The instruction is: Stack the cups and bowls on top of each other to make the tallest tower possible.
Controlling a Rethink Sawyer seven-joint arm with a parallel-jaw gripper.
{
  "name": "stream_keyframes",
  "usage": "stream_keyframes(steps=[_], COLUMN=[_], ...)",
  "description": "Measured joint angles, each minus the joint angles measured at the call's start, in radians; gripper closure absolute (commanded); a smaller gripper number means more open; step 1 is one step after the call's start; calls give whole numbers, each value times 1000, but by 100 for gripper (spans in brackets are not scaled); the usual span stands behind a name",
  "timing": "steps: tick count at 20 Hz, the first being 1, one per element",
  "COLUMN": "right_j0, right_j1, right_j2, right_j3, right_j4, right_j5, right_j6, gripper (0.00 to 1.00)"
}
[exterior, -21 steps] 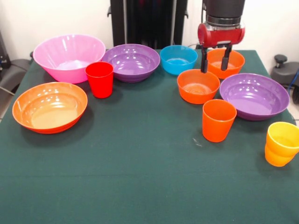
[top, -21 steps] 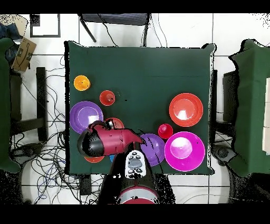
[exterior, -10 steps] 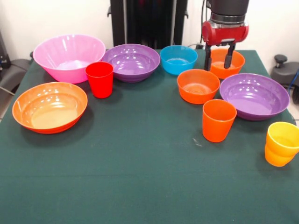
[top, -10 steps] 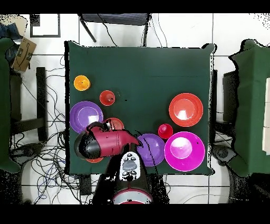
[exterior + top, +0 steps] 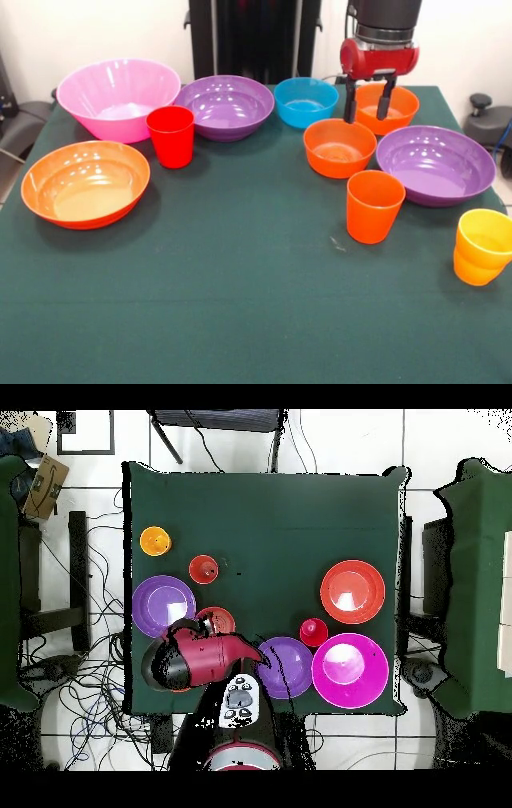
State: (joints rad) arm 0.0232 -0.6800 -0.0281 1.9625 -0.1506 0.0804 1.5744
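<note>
The gripper [image 5: 368, 98] hangs over the far right part of the green table [image 5: 240, 304], its two dark fingers [image 5: 350, 102] spread apart and empty. In the front view the left finger comes down in front of the near left rim of a small orange bowl [image 5: 400, 104], and the right finger lies across that bowl's opening; whether either one touches the bowl cannot be told. In the overhead view the red wrist covers this bowl almost wholly.

Just near and left of it stands a second small orange bowl [image 5: 339, 147], and right of that a wide purple bowl [image 5: 436, 164]. An orange cup [image 5: 374, 206] stands upright nearer still, between and in front of those two. At the near right edge a yellow-orange cup [image 5: 483, 246] stands, looking like one cup nested in another.

Along the far side, left of the gripper, sit a blue bowl [image 5: 306, 101], another purple bowl [image 5: 226, 106] and the large pink bowl [image 5: 118, 98]. A red cup [image 5: 171, 136] stands upright just in front of the gap between the pink and purple bowls. The large orange bowl [image 5: 86, 183] lies at the left, nearer than the pink one.

No tower stands: every bowl and cup rests singly on the cloth, apart from that nested-looking yellow-orange one.
</note>
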Motion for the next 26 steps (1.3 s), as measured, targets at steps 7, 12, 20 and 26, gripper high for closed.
stream_keyframes(steps=[7, 12, 20, 26], right_j0=[14, 21, 15, 6], right_j1=[51, 75, 110, 121], right_j2=[-38, -46, -33, -24], right_j3=[0, 0, 4, 15], right_j4=[-11, -11, -10, -10], right_j5=[-118, -157, -161, -161], right_j6=[1, 1, 1, 1], gripper=[0, 0, 0, 0])
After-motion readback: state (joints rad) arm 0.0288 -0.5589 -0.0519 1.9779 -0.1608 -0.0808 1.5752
